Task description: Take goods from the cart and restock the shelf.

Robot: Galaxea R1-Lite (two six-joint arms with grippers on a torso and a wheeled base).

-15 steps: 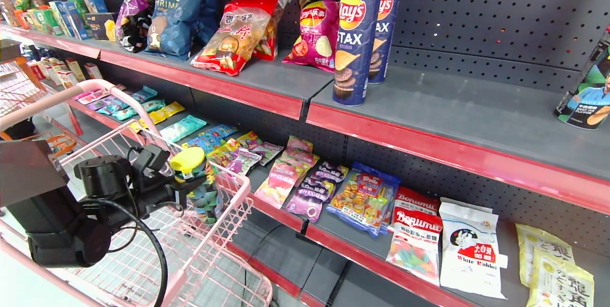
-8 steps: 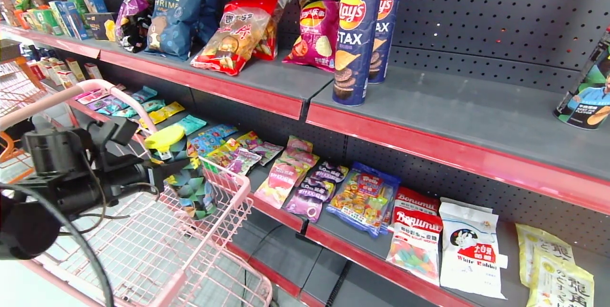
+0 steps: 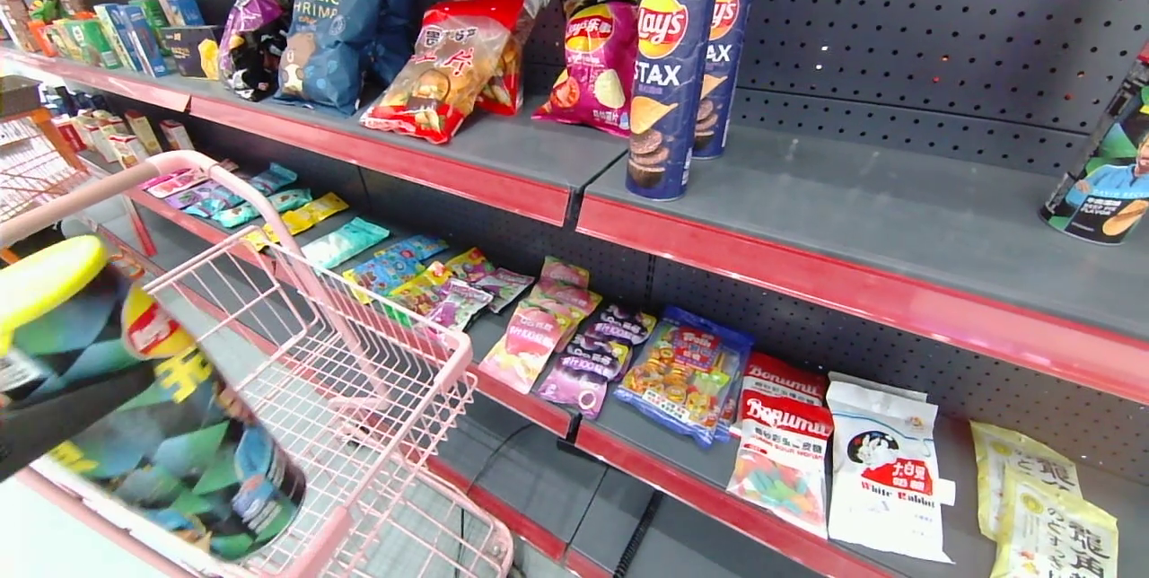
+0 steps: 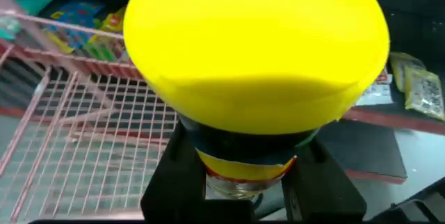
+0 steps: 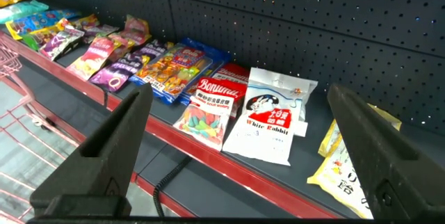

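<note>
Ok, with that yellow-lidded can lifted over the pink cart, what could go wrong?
The tall patterned can with the yellow lid, tilted, seems gripped near its lid end by the left gripper, so it may slip. Its base hangs near the rim of the pink wire cart and could snag. The two upright blue tubes on the grey upper shelf could topple if bumped.

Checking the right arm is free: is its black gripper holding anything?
No, the black right gripper is open, its fingers wide apart with nothing between them, and candy bags lie on the shelf beyond.
</note>
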